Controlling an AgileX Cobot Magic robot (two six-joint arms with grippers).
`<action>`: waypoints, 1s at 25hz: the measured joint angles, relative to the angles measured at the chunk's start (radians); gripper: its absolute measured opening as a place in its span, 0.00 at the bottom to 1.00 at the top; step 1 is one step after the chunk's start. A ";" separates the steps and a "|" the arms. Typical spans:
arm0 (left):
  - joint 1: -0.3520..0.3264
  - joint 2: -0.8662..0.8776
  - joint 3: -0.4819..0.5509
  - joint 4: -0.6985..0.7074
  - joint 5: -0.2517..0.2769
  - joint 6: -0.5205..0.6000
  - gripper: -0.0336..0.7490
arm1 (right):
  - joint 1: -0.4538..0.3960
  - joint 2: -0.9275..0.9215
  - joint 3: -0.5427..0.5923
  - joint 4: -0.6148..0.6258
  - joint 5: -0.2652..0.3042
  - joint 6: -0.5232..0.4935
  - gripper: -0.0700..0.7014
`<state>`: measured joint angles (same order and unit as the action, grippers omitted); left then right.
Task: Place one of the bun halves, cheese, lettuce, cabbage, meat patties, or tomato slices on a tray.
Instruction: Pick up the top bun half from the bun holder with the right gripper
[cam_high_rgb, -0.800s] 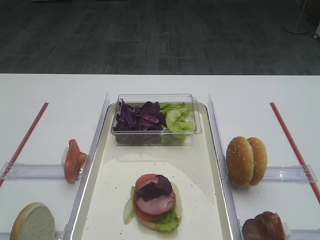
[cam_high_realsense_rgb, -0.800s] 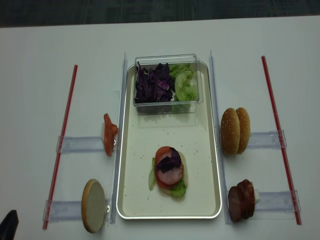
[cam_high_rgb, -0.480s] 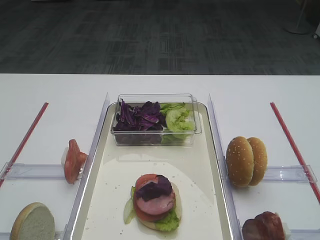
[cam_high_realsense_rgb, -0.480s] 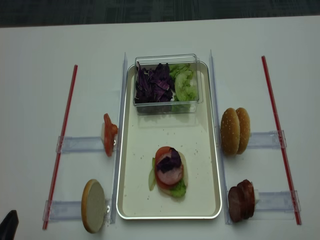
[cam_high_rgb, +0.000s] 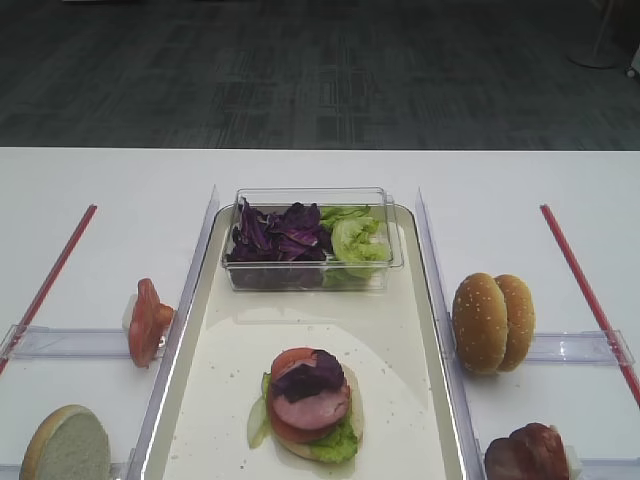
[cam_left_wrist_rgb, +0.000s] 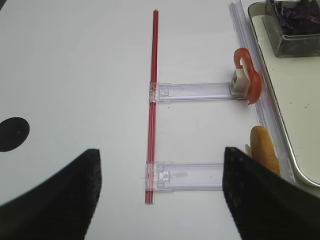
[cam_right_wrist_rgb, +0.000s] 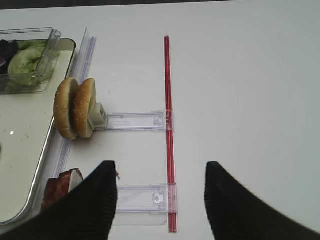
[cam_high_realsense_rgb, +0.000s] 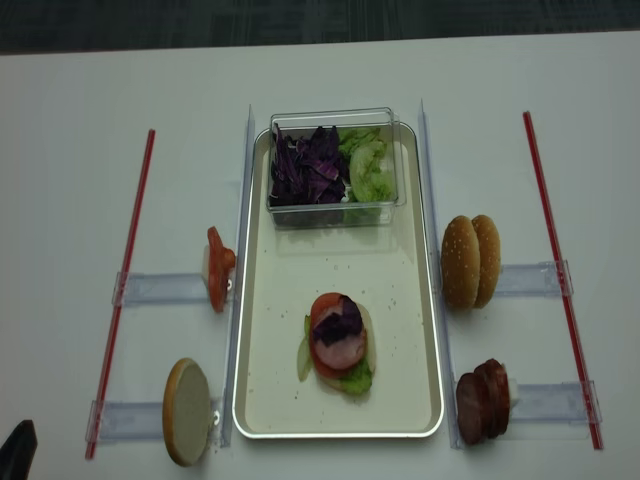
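Observation:
The cream tray (cam_high_rgb: 300, 320) holds a stack (cam_high_rgb: 310, 400) of bun, lettuce, tomato, meat and cabbage. Purple cabbage (cam_high_rgb: 280, 232) and pale lettuce (cam_high_rgb: 355, 240) fill a clear box at its far end. Two sesame bun halves (cam_high_rgb: 492, 322) stand on edge right of the tray, with meat patties (cam_high_rgb: 527, 453) nearer. Tomato slices (cam_high_rgb: 147, 320) stand to the left. No cheese is in view. My right gripper (cam_right_wrist_rgb: 161, 167) hovers open and empty over the table, right of the bun halves (cam_right_wrist_rgb: 75, 107) and meat patties (cam_right_wrist_rgb: 59, 187). My left gripper (cam_left_wrist_rgb: 162, 152) is open, left of the tomato slices (cam_left_wrist_rgb: 248, 80).
A pale flat-faced bun half (cam_high_rgb: 66, 445) stands at the near left. Clear plastic rails (cam_high_realsense_rgb: 160, 288) and red strips (cam_high_realsense_rgb: 125, 280) lie on both sides of the tray. A black tip (cam_high_realsense_rgb: 15, 445) pokes in at the bottom left corner.

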<state>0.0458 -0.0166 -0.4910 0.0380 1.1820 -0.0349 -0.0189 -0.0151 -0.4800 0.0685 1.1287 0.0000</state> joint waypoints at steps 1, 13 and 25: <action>0.000 0.000 0.000 0.000 0.000 0.000 0.65 | 0.000 0.000 0.000 -0.002 0.000 0.000 0.64; 0.000 0.000 0.000 0.000 0.000 0.000 0.65 | 0.000 0.000 0.000 -0.006 0.000 0.000 0.64; 0.000 0.000 0.000 0.000 0.002 0.000 0.65 | 0.000 0.000 0.000 -0.006 0.000 0.000 0.64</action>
<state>0.0458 -0.0166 -0.4910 0.0380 1.1836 -0.0349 -0.0189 -0.0151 -0.4800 0.0628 1.1287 0.0000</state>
